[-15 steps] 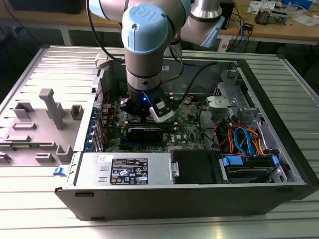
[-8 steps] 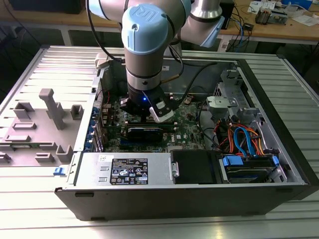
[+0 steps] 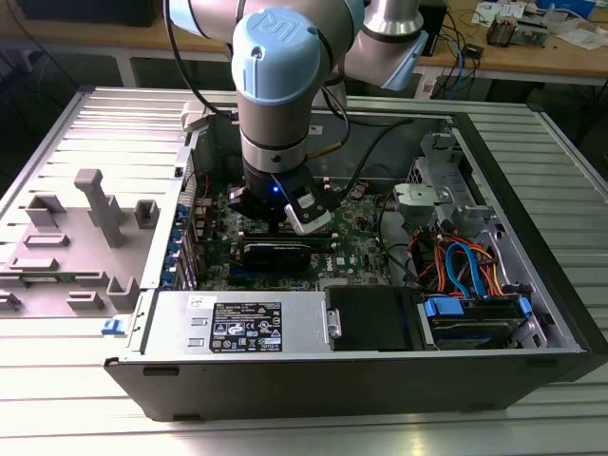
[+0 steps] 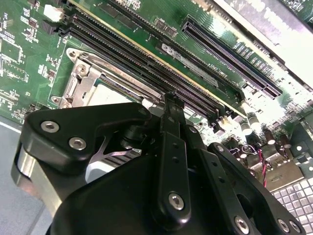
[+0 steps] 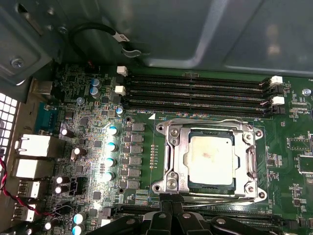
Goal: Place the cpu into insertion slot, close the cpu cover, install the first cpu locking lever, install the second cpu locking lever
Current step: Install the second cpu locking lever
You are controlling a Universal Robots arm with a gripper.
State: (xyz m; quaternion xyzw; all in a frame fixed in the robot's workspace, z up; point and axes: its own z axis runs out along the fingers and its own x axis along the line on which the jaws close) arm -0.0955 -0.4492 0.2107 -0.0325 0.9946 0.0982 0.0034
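My arm reached into the open computer case (image 3: 532,323) on a ribbed metal table (image 3: 57,399) (workbenches behind); the cpu (image 5: 211,159) sat seated under the closed cpu cover (image 5: 210,131), just beyond the gripper (image 5: 172,215), which was shut.

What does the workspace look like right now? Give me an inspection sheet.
Surface: ribbed metal table carrying an open computer case.
Job's things: the cpu lies flat in the insertion slot; the cpu cover is down, framing it. Levers are down.
Clutter: grey plastic fixture on the table, at the exterior view's left.
Gripper: the gripper is low over the green motherboard, beside the socket; nothing seen held.
Cables: black looped cable near the case wall; orange and blue leads by the drives.
Surroundings: wooden benches behind.
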